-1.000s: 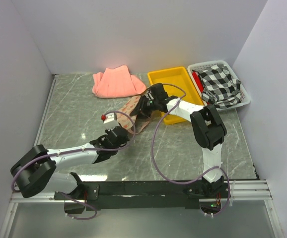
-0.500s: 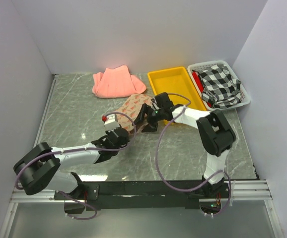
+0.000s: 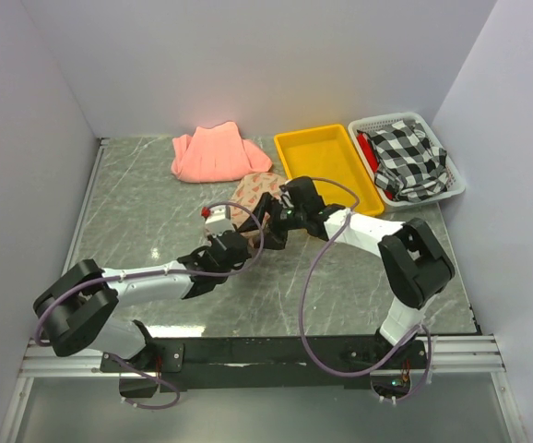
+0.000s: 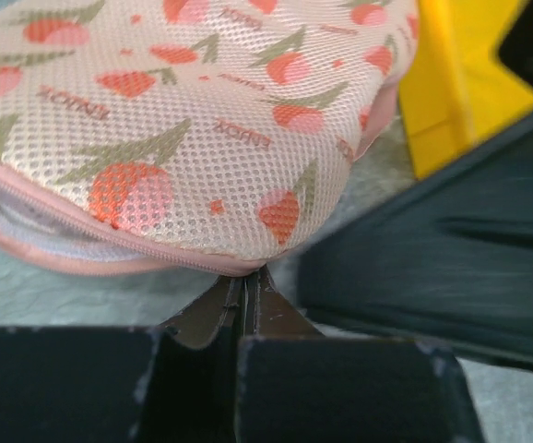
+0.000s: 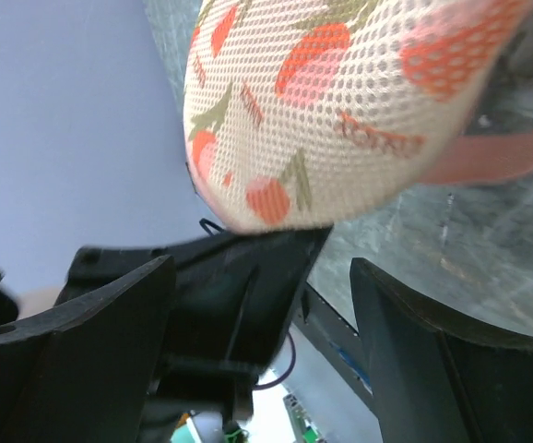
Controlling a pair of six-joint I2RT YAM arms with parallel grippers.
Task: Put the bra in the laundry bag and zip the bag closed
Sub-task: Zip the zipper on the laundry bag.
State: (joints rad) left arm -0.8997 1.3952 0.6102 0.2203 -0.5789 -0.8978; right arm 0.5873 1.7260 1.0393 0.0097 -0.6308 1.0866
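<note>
The laundry bag [image 3: 251, 190], beige mesh with red-orange prints and pink edging, lies mid-table, partly covered by both arms. In the left wrist view the laundry bag [image 4: 202, 138] fills the top, its pink zip line running along the lower edge. My left gripper [image 4: 245, 284] is shut, pinching that edge at the bag's near end; from above the left gripper [image 3: 242, 236] shows there. My right gripper [image 5: 262, 277] stands open just below the laundry bag [image 5: 340, 111], nothing between its fingers; from above the right gripper [image 3: 270, 223] is at the bag's near right side. The bra is out of view.
A salmon-pink folded cloth [image 3: 216, 153] lies at the back. A yellow tray [image 3: 326, 164] sits right of the bag, and the same yellow tray [image 4: 451, 92] shows close by in the left wrist view. A white basket [image 3: 453, 185] with a checked cloth [image 3: 412, 157] stands at the back right.
My right gripper has opened and pulled back toward the near side of the bag. My left gripper, still shut, has shifted right with the bag's end.
</note>
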